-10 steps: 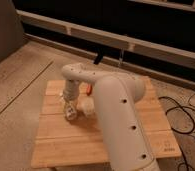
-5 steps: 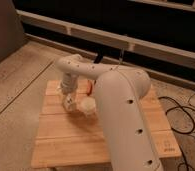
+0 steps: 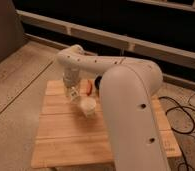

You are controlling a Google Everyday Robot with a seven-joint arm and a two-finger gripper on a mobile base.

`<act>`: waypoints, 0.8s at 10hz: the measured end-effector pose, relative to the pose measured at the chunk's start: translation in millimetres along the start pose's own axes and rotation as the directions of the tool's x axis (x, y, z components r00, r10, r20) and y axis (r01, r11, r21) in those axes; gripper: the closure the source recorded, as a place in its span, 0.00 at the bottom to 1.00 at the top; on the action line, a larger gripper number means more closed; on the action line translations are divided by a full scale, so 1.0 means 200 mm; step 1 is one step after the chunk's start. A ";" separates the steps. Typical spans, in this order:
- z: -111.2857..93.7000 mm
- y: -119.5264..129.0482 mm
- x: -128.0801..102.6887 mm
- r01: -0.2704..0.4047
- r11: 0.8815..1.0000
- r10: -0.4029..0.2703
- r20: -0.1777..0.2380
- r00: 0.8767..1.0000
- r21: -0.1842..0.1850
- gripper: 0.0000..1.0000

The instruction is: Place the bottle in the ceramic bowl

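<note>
Behind the white cup's (image 3: 87, 106) left side, the gripper (image 3: 71, 90) hovers, jaws closed, not yet over the ceramic bowl (image 3: 97, 83) behind that cup.

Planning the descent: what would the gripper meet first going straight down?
The gripper, hanging over the wooden table, would likely meet its bare planks just beside the white cup; depth is unclear.

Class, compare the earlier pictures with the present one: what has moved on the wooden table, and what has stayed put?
The claw, shut, has drawn back from the middle of the wooden table toward its far edge, the arm swinging with it. Nothing was visibly taken hold of or let go. The white cup stayed where it was.
</note>
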 end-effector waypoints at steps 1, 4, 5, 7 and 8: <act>-0.06 -0.08 0.04 -0.029 0.999 0.029 0.004 1.000 0.025 1.00; -0.24 -0.35 0.18 -0.145 0.985 0.143 0.020 0.989 0.098 1.00; -0.29 -0.42 0.22 -0.179 0.977 0.177 0.030 0.984 0.113 1.00; -0.37 -0.54 0.29 -0.239 0.962 0.234 0.052 0.971 0.135 1.00; -0.36 -0.51 0.29 -0.234 0.964 0.230 0.052 0.972 0.127 1.00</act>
